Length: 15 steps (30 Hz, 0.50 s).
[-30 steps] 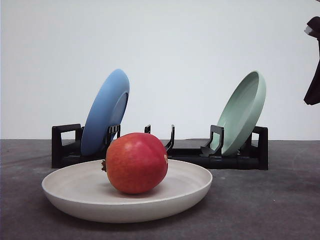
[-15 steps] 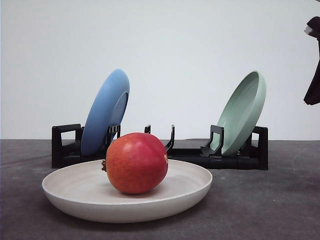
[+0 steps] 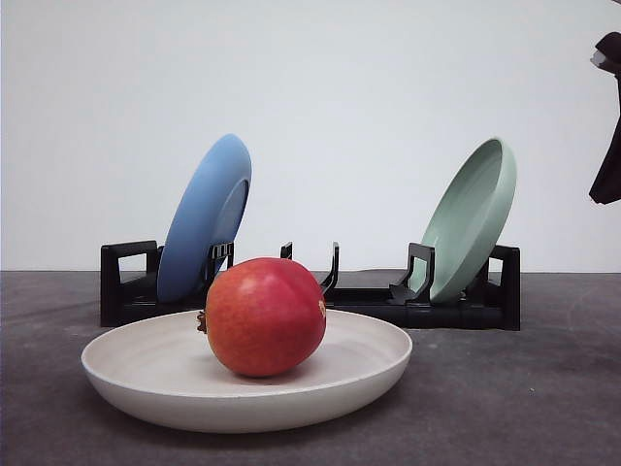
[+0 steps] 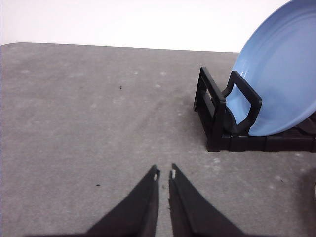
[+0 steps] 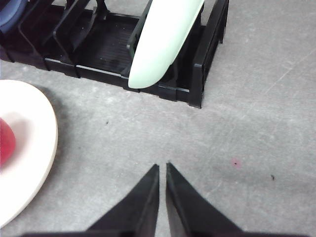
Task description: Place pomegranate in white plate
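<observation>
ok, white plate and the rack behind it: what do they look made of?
White plate: looks like matte ceramic or melamine, judging by its off-white, dull surface with no sharp glare; I can't tell which. Rack: probably moulded black plastic, with uniform colour, a slight sheen and thin upright dividers.

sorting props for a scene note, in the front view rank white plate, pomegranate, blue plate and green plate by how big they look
1. white plate, widest, also nearest the camera
2-3. blue plate and green plate, alike, both tilted in the rack farther back, so unranked
4. pomegranate, smallest, though close to the camera
</observation>
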{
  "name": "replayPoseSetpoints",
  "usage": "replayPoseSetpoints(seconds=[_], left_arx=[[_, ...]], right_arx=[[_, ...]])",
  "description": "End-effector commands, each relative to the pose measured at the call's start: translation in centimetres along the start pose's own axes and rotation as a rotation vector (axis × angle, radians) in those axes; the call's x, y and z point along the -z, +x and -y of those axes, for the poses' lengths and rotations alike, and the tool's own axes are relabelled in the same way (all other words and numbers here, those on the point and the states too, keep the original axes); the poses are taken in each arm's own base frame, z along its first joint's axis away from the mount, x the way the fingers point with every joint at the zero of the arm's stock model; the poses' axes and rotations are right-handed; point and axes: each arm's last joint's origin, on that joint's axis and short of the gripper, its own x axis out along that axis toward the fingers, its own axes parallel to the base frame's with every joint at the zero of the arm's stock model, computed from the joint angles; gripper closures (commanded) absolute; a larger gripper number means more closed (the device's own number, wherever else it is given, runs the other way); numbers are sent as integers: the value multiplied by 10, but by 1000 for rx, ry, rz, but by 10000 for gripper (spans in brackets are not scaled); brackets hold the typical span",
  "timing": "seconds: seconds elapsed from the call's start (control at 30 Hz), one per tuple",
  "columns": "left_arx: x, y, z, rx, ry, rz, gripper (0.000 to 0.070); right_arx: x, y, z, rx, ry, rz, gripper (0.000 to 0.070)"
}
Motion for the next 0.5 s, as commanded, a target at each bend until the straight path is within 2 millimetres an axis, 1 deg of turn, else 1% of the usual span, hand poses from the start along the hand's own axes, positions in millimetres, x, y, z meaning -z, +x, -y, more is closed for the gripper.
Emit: replayPoseSetpoints(seconds=[0.0,0.47], left_arx=[[4,1,0,-6,25,-14,684],[4,1,0,-6,25,-15,684]], right_arx=[[-2,0,0,-2,3,7,683],[-2,0,0,-2,2,6,683]])
